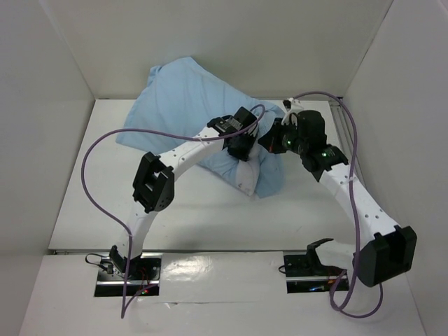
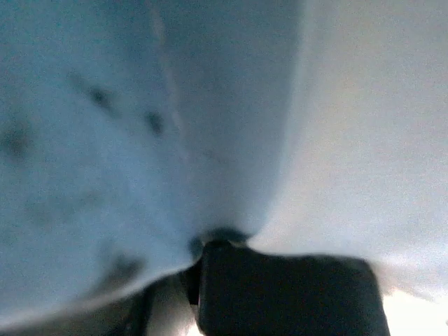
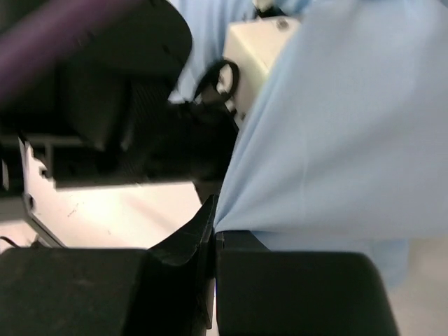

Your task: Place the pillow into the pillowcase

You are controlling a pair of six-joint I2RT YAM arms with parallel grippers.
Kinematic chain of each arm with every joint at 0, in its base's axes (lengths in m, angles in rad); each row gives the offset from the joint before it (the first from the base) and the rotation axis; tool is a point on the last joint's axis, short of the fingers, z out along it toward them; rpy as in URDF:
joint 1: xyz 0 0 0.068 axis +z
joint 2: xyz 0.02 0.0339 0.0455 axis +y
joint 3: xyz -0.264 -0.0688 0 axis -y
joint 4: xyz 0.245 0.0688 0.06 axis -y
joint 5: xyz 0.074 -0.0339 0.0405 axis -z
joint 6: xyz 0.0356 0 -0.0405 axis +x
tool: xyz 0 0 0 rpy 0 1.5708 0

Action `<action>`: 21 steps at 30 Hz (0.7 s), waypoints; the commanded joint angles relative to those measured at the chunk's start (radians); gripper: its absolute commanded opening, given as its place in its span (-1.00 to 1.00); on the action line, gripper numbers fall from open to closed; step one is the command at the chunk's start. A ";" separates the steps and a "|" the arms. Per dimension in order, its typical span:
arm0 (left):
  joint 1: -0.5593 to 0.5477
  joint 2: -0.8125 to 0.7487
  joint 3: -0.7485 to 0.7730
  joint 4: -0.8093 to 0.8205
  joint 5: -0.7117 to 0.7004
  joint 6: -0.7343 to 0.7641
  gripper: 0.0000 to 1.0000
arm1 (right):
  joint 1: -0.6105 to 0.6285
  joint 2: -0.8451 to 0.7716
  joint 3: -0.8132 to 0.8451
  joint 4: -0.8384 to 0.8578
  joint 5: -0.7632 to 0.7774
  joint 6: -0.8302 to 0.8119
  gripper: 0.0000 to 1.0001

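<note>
Both work the pillowcase [image 1: 175,98] mouth: right tool [image 3: 213,231] clamped on its hem, left tool [image 1: 245,159] with grip untellable, seemingly drawing it over the pillow [image 2: 371,126].

White perforated arm links [image 1: 178,155], chunky black joint housings [image 1: 152,183], purple cables [image 1: 87,157] on both arms, green lights [image 1: 287,145] glowing at the right wrist, right gripper [image 3: 213,234] with blocky black fingers [image 3: 301,290]
</note>
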 commanded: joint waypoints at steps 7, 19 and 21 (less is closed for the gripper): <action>0.051 -0.216 -0.143 -0.167 0.128 -0.149 -1.00 | 0.017 -0.159 -0.064 0.089 -0.021 -0.005 -1.00; -0.029 -0.307 -0.154 -0.087 0.196 -0.294 -1.00 | 0.006 -0.024 -0.084 0.127 -0.069 -0.006 -1.00; -0.029 -0.307 -0.154 -0.074 0.187 -0.309 -1.00 | 0.006 0.025 -0.019 0.039 -0.042 -0.006 -0.70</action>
